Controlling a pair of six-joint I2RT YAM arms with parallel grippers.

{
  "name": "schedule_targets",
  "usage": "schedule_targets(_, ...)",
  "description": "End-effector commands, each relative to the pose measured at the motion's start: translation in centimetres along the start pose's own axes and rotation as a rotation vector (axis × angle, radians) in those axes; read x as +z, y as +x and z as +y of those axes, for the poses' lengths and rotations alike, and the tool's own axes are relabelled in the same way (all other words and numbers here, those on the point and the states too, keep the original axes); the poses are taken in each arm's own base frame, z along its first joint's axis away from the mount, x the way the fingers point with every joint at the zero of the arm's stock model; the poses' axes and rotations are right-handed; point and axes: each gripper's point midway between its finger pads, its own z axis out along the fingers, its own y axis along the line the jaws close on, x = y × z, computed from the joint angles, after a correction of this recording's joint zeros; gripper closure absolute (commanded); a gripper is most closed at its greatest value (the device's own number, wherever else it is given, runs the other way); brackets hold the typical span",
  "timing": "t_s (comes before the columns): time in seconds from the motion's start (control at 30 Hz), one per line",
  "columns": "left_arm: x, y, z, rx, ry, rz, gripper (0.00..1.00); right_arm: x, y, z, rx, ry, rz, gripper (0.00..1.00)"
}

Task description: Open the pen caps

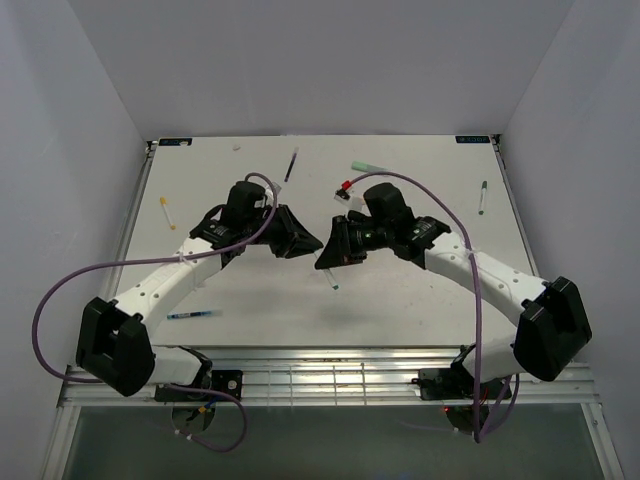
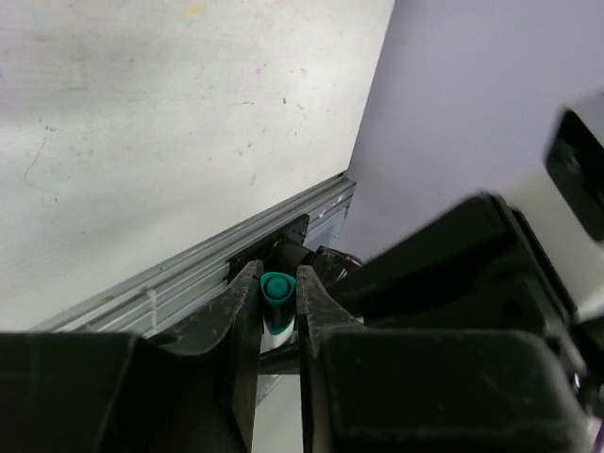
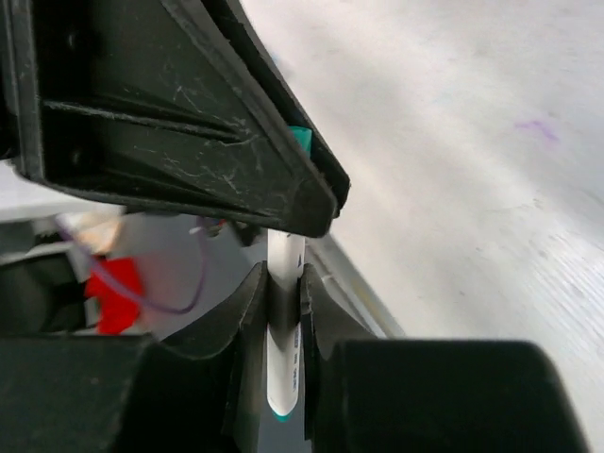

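Observation:
Both grippers meet above the middle of the table on one white pen [image 1: 332,278]. My left gripper [image 2: 276,274] is shut on its dark teal pen cap [image 2: 276,287], and the white barrel runs straight on below the cap. My right gripper [image 3: 283,276] is shut on the white pen body [image 3: 285,363], whose teal tail end points back toward the wrist. In the right wrist view the left gripper's black finger [image 3: 189,113] hides most of the cap; only a teal edge [image 3: 300,140] shows. From above, the left gripper [image 1: 308,240] and right gripper [image 1: 328,252] stand fingertip to fingertip.
Other pens lie around: a yellow one [image 1: 167,212] at the left, a dark one [image 1: 291,165] at the back, a pale green highlighter [image 1: 367,165], a green pen [image 1: 482,197] at the right, a blue pen [image 1: 195,314] near the front.

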Motion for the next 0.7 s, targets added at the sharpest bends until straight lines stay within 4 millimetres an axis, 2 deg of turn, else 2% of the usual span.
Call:
schedule_targets(0.0,-0.8,-2.4,-2.5,-0.071,-0.042,-0.082,1.00,-1.9,3.7,-3.9,-0.160,0.442,0.122,0.92)
schedule_targets(0.03,-0.7,-2.6,-1.9,-0.112,-0.092,-0.082,1.00,-2.9,3.1,-6.0,-0.198,0.610,0.090,0.92)
schedule_targets(0.07,-0.5,-2.7,-1.6,-0.125,-0.112,-0.073,1.00,-3.0,3.6,-6.2,-0.244,0.674,0.105,0.92)
schedule_targets(0.1,0.2,-3.2,-1.0,-0.134,-0.140,-0.072,1.00,-3.9,4.0,-7.3,-0.263,0.759,0.111,0.92)
schedule_targets(0.13,0.1,-3.7,-1.6,-0.125,-0.143,-0.086,1.00,-4.2,4.4,-7.7,-0.269,0.778,0.122,0.92)
schedule_targets(0.2,0.3,-4.4,-1.2,-0.126,-0.161,-0.098,1.00,-4.7,5.4,-8.3,-0.271,0.798,0.141,0.92)
schedule_targets(0.23,0.1,-4.6,-1.4,-0.109,-0.158,-0.106,1.00,-4.2,5.8,-7.8,-0.269,0.747,0.154,0.92)
schedule_targets(0.27,0.1,-4.9,-1.4,-0.089,-0.152,-0.116,1.00,-4.0,5.9,-6.7,-0.273,0.667,0.145,0.92)
schedule_targets(0.3,0.1,-5.2,-1.5,-0.070,-0.150,-0.133,1.00,-2.1,7.2,-4.4,-0.265,0.462,0.177,0.92)
schedule_targets(0.33,-0.1,-5.4,-2.0,-0.020,-0.103,-0.155,1.00,-1.8,7.3,-2.5,-0.263,0.346,0.155,0.92)
schedule_targets(0.37,-0.1,-5.4,-2.6,0.004,-0.064,-0.159,1.00,-1.5,7.4,-1.4,-0.239,0.255,0.145,0.92)
schedule_targets(0.4,-0.2,-5.2,-2.8,0.017,-0.032,-0.155,1.00,-1.1,8.3,-0.6,-0.185,0.180,0.158,0.92)
schedule_targets(0.43,-0.6,-4.6,-3.5,0.036,0.011,-0.139,1.00,-0.8,8.0,2.2,-0.192,0.023,0.148,0.92)
schedule_targets(0.5,-0.7,-3.9,-2.9,0.044,0.022,-0.131,1.00,-1.1,7.2,3.7,-0.167,-0.045,0.110,0.92)
schedule_targets(0.53,-0.9,-3.8,-2.5,0.048,0.014,-0.144,1.00,-1.4,7.9,4.7,-0.115,-0.113,0.142,0.92)
schedule_targets(0.57,-1.7,-3.5,-2.7,0.059,0.023,-0.161,1.00,-1.6,6.5,5.4,-0.115,-0.175,0.100,0.92)
schedule_targets(0.6,-1.8,-3.2,-1.6,0.061,0.006,-0.163,1.00,-2.1,6.8,6.3,-0.095,-0.248,0.130,0.92)
schedule_targets(0.63,-2.0,-3.3,-1.2,0.069,-0.008,-0.184,1.00,-2.2,7.5,6.2,0.005,-0.282,0.164,0.92)
schedule_targets(0.67,-2.3,-3.3,-1.1,0.081,-0.007,-0.194,1.00,-2.3,6.1,7.1,-0.021,-0.375,0.123,0.92)
